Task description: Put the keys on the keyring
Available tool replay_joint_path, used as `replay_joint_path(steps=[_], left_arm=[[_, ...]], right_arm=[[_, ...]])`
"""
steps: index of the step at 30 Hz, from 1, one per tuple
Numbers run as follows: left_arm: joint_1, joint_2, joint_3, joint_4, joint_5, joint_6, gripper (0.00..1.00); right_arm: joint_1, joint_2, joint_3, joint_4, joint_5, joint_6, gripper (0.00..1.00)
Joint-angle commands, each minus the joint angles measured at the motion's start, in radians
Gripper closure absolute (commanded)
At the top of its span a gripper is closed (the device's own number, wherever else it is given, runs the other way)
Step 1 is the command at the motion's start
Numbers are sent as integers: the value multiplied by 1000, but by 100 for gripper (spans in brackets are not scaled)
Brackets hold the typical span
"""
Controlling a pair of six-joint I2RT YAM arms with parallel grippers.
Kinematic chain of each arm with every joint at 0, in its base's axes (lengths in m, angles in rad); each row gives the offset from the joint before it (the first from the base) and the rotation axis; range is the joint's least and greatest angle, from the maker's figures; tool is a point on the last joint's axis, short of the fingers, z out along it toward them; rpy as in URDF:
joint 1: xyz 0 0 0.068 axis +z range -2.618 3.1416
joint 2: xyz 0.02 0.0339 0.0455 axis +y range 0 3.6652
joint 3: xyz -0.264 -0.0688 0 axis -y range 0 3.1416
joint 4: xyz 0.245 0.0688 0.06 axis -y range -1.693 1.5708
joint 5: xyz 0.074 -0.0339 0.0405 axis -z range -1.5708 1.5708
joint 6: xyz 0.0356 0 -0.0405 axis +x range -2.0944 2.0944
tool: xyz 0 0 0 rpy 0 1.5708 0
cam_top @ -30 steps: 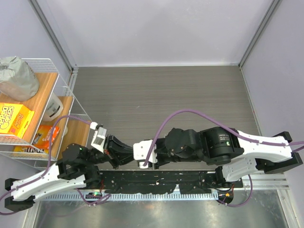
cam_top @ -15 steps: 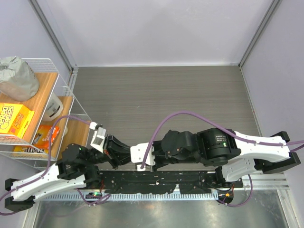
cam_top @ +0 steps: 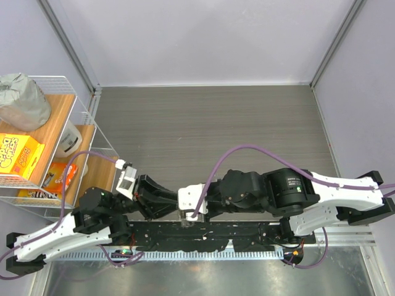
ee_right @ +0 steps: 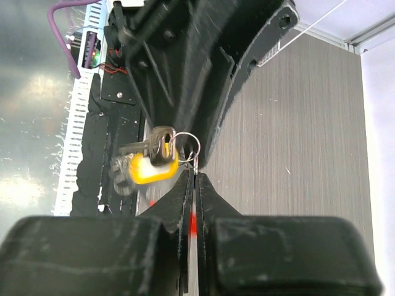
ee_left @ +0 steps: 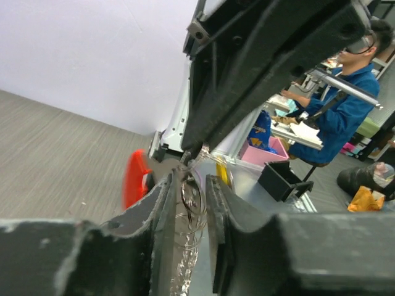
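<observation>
Left gripper (ee_left: 189,185): jaws slightly parted, the keyring (ee_left: 192,198) loose in the gap between them.
Keyring: held up between the two grippers, red piece (ee_left: 134,179) beside it.
Keys (ee_right: 154,161): yellow-tagged, hanging against the wire ring.
Right gripper (ee_right: 195,180): clenched on the keyring's thin ring.

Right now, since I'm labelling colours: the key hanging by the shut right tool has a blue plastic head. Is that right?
No. The key by the shut right tool has a yellow plastic head, not blue; the right wrist view shows it.

Shiny metal keyring (ee_left: 191,197), glossy yellow-plastic keys (ee_right: 154,169), matt table (cam_top: 203,117).
</observation>
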Motion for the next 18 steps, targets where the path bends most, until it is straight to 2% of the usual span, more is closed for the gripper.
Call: replay_joint_path(steps=[1, 4, 9, 14, 18], left_arm=[[-2, -47, 54, -39, 45, 9, 63], [-3, -68, 65, -70, 40, 18, 52], [-2, -67, 75, -76, 37, 18, 43], [-3, -27, 106, -60, 39, 14, 34], [-2, 21, 143, -59, 30, 6, 32]], right_arm=[[-1, -97, -29, 94, 51, 10, 94], [2, -122, -61, 108, 49, 15, 95], [0, -162, -113, 151, 35, 23, 95], [-1, -183, -141, 174, 32, 37, 95], [0, -192, -150, 165, 40, 52, 94]])
